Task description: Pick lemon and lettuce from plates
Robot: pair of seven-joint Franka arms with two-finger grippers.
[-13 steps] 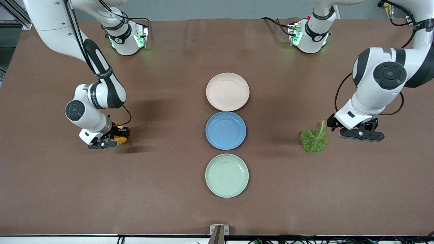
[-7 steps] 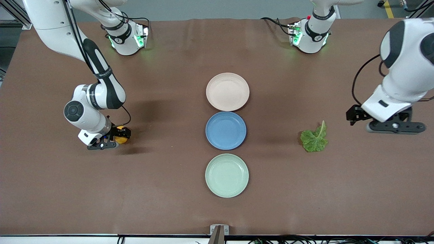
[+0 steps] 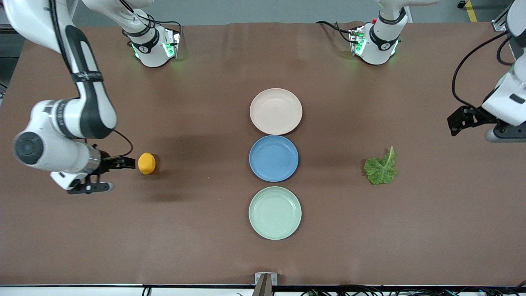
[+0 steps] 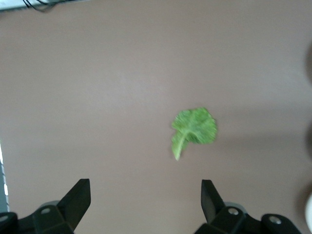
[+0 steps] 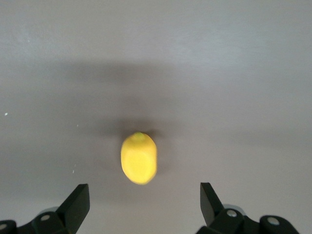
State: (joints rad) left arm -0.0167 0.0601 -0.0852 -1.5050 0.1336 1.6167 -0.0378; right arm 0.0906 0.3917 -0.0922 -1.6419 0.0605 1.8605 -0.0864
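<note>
Lemon (image 3: pixel 146 163): on bare table (image 3: pixel 205 246), toward right arm's end, well apart from plates; long axis roughly runs from robots' edge to camera edge; right wrist view (image 5: pixel 139 158) shows a small greenish tip at one end, not readable from front. Lettuce (image 3: pixel 381 167): flat on table toward left arm's end, level w/ blue plate (image 3: pixel 273 158); pale stem rib points toward robots' edge, crinkled blade toward camera edge; left wrist view (image 4: pixel 194 130) shows stem end aimed toward gripper. Plates: beige-pink plate (image 3: pixel 275 111), blue plate, mint plate (image 3: pixel 274 212) in a row down table centre, beige-pink nearest robots' edge, mint nearest camera edge; none holds anything. Right gripper (image 3: pixel 88 187): up over table near right arm's end edge, just beside lemon, not touching; fingers (image 5: pixel 78 204) wide apart, holding nothing. Left gripper (image 3: pixel 507 133): up over table edge at left arm's end, partly cut off in front view; wrist view shows fingers (image 4: pixel 78 200) wide apart, nothing between.
</note>
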